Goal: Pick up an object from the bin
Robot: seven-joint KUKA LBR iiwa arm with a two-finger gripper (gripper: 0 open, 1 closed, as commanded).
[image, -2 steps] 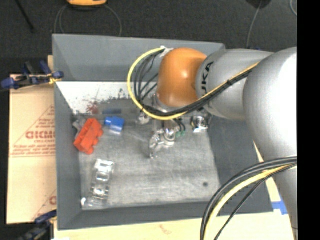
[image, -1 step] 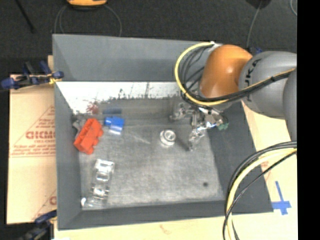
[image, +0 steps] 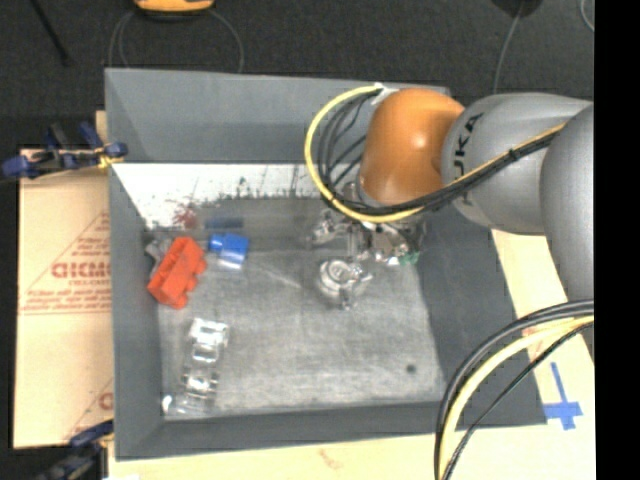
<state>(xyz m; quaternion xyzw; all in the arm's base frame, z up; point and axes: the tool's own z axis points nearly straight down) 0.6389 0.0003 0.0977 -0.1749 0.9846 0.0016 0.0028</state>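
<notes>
My gripper (image: pixel 343 284) hangs low over the middle of the bin's floor, below the arm's orange cover, above a bare grey patch. A blue cap-like cylinder (image: pixel 229 249) lies well to its left near the back wall. Beside that cylinder, further left, rests an orange-red blocky plastic piece (image: pixel 177 271). A clear plastic piece (image: pixel 203 362) lies in the front left corner. A small green bit (image: pixel 406 259) shows just right of the gripper; I cannot tell what it is.
The arm comes in from the right and covers the bin's back right part. Dark specks mark the back wall and one dot sits on the floor at the front right.
</notes>
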